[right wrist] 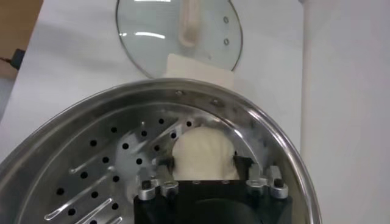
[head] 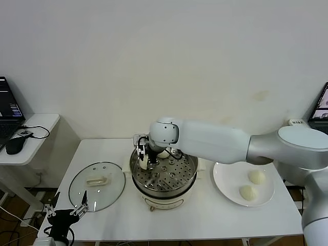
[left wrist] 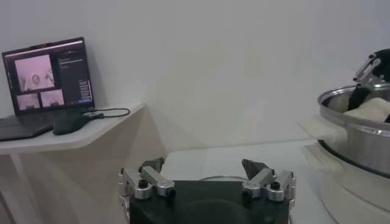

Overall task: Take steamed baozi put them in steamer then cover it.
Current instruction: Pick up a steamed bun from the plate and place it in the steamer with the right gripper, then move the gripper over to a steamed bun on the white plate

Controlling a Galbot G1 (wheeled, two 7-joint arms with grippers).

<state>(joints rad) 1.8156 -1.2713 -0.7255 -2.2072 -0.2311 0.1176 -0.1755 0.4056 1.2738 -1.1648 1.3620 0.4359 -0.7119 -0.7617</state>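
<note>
Near left, the idle left pincer (head: 65, 211) waits spread beside the cover (head: 97, 185) on the surface (head: 205, 218), while farther in the right pincer (right wrist: 204, 168) releases a baozi (right wrist: 203, 157) onto the steamer (head: 164, 177) tray.

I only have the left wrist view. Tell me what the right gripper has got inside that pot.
Observer: The right gripper is opening around one baozi, low over the steamer's perforated tray.
Operator: Count what is on the plate.
Observer: Two baozi lie on the white plate, to the steamer's right.
Operator: Now locate the cover.
Observer: The cover lies flat on the table, left of the steamer, just ahead of the idle, open left gripper.
</note>
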